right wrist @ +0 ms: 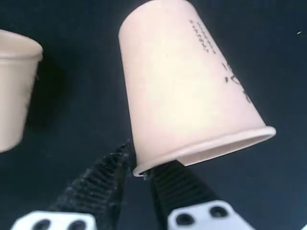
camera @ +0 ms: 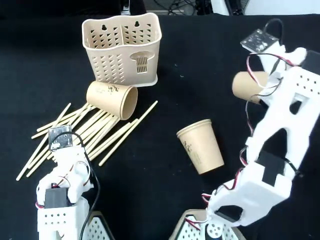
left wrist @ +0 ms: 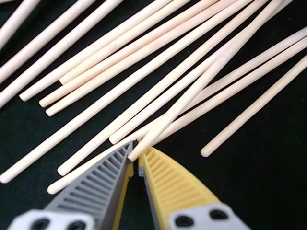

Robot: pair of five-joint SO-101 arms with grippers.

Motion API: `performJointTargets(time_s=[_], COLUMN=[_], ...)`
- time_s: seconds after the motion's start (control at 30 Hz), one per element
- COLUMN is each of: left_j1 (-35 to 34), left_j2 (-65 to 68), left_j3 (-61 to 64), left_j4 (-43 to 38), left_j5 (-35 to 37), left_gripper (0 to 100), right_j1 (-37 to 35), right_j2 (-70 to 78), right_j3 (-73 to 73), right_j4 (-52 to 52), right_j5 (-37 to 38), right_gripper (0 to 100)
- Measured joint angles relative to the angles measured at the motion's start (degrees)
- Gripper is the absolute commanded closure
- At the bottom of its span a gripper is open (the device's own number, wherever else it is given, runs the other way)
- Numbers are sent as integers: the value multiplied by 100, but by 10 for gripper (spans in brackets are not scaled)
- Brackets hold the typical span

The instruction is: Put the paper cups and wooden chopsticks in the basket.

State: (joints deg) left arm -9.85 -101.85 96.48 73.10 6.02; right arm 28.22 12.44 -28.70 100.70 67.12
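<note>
A beige slotted basket (camera: 122,47) stands at the back of the black table. One paper cup (camera: 112,99) lies on its side just in front of it, over a spread of wooden chopsticks (camera: 90,130). A second cup (camera: 201,146) lies near the middle. My right gripper (right wrist: 141,165) is shut on the rim of a third paper cup (right wrist: 187,91) (camera: 246,86) at the right. One of its jaws is inside the rim and the other is outside. My left gripper (left wrist: 135,152) is down among the chopsticks (left wrist: 158,81), its tips pinched on the end of one.
The left arm (camera: 65,170) stands at the front left and the white right arm (camera: 280,140) rises along the right side. The middle cup (right wrist: 14,91) shows beside the held cup in the right wrist view. Black cloth covers the table (camera: 165,200).
</note>
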Motion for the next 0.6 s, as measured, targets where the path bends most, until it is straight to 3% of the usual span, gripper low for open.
performJointTargets(time_s=[0.2,0.6], left_j1=[0,0], left_j2=[0,0], left_j3=[0,0], left_j4=[0,0], left_j5=[0,0], left_gripper=[967,967], right_j1=[536,563], right_j2=[0,-387], right_j3=[97,1609], right_j4=[0,0], right_j5=[422,466], right_gripper=[986,986])
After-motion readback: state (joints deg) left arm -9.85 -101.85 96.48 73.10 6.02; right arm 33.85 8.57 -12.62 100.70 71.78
